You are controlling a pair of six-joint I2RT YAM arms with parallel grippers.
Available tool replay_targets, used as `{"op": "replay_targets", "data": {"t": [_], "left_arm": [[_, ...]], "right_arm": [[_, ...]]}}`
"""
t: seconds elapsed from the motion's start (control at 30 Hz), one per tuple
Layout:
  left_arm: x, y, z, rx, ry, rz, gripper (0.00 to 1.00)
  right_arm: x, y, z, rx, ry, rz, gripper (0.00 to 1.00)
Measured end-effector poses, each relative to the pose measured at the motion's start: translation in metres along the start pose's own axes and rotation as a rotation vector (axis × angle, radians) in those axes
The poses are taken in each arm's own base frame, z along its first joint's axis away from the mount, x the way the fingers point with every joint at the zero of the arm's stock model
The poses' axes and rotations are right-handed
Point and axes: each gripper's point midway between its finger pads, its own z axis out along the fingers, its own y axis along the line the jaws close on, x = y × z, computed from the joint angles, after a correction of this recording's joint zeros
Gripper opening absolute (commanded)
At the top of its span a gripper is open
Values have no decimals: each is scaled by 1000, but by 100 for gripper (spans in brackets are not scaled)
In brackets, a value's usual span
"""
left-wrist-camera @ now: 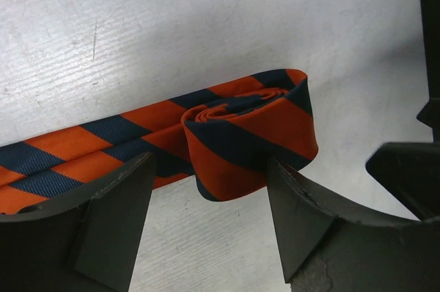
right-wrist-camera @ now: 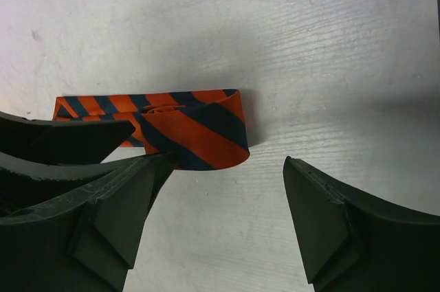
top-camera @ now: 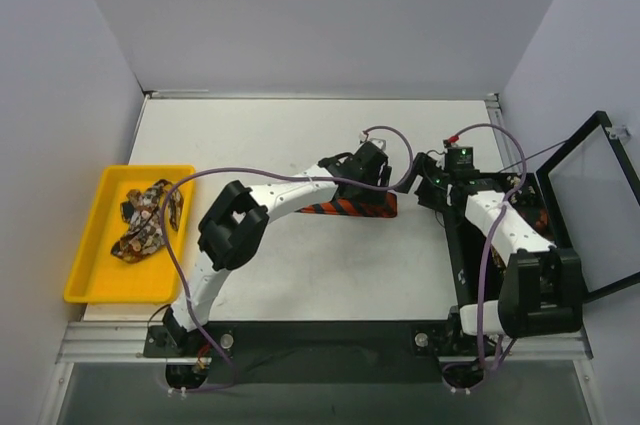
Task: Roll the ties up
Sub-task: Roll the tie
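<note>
**Two Tools Close In on a Half-Rolled Tie**

The striped tie point(left-wrist-camera: 69, 144) lies near the middle of the worktop point(top-camera: 280, 135). It is orange with dark stripes. One end is curled up into a small fat roll, and the rest is flat on the worktop. In the top view the left arm hides part of it.

The left tool point(left-wrist-camera: 210, 165) is open. It has one finger on each side of the rolled end point(left-wrist-camera: 251, 134). One finger looks like it touches the side of the roll. The other sits over the flat part of the tie. It does not look like it is squeezing. I think it stands this way to fence the roll in, so the cloth cannot flop open.

The right tool point(right-wrist-camera: 230, 163) is open too. The end of the roll and some bare worktop show between its fingers. It sits just beside the roll, with one finger close to the roll's edge. I think it is there to help push or turn the roll.

The other ties point(top-camera: 148, 220) are in a heap in the yellow tray point(top-camera: 85, 245), far off on the left side. They do not look rolled.

The job looks like it is only just begun, since a lot of this tie is flat. Tie cloth is soft and slippery, so the roll may spring open if nothing holds it.
</note>
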Motion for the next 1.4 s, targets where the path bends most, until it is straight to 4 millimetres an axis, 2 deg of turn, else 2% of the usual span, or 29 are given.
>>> {"op": "replay_targets", "data": {"t": [0.2, 0.33, 0.53, 0.83, 1.07, 1.2, 1.3, 1.4], "left_arm": [[-1, 5, 4, -7, 2, -23, 71], [3, 19, 11, -14, 21, -71, 65], [8, 44, 19, -28, 60, -137, 63], [10, 47, 23, 9, 76, -177, 63], [8, 48, 23, 28, 84, -203, 63], [7, 49, 22, 39, 91, -221, 63], [5, 51, 22, 43, 95, -238, 63], [5, 51, 22, 49, 99, -248, 62]], "right_arm": [[14, -11, 26, 14, 52, 40, 76], [23, -14, 40, 9, 87, 60, 75], [25, -6, 54, -57, 102, 71, 72], [21, 14, 69, -193, 105, 68, 76], [24, 27, 82, -279, 126, 68, 74], [24, 33, 87, -326, 131, 62, 65], [25, 35, 90, -348, 138, 59, 63], [27, 36, 92, -365, 144, 56, 50]]}}
